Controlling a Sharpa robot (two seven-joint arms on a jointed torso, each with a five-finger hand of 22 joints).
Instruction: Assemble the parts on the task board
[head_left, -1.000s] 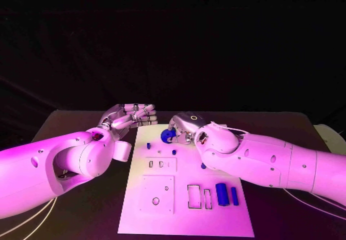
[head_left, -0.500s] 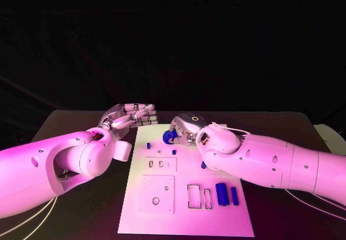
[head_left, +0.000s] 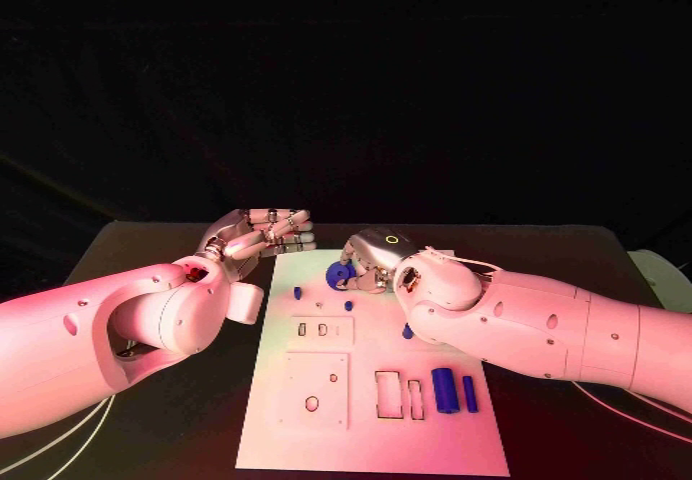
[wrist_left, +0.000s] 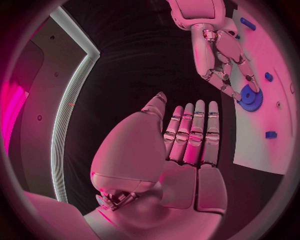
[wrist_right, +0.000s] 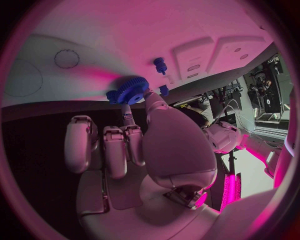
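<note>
Gear: a small blue toothed wheel (head_left: 338, 273) at the far end of the task board (head_left: 289, 440), about 12 o'clock from the board's middle; the teeth and a round hub show in the right wrist view (wrist_right: 129, 90).
Right hand: the right hand (head_left: 372, 262) pinches the gear (wrist_left: 252, 97) between fingertips at its rim, the other fingers curled beside it.
Left hand: the left hand (head_left: 260, 236) hangs off the board at about 10 o'clock, fingers together and nearly straight (wrist_left: 190, 135), holding nothing.
Handling: the gear looks like light, rigid moulded plastic; likely slick on the flat faces, with the teeth giving the fingertips some bite. A rim pinch seems the sensible hold, as it leaves the bore free for a peg.
Other parts: two blue cylinders (head_left: 453, 389) lie side by side at about 4 o'clock, smooth and apt to roll; short blue pegs (head_left: 348, 304) stand near the gear.
Board: flat, matt white, hard-looking, with rectangular slots (head_left: 388, 393) and a round hole (head_left: 312, 402) cut into raised panels at the near end.
Table: dark, dull surface (head_left: 144, 250) beneath the board.
</note>
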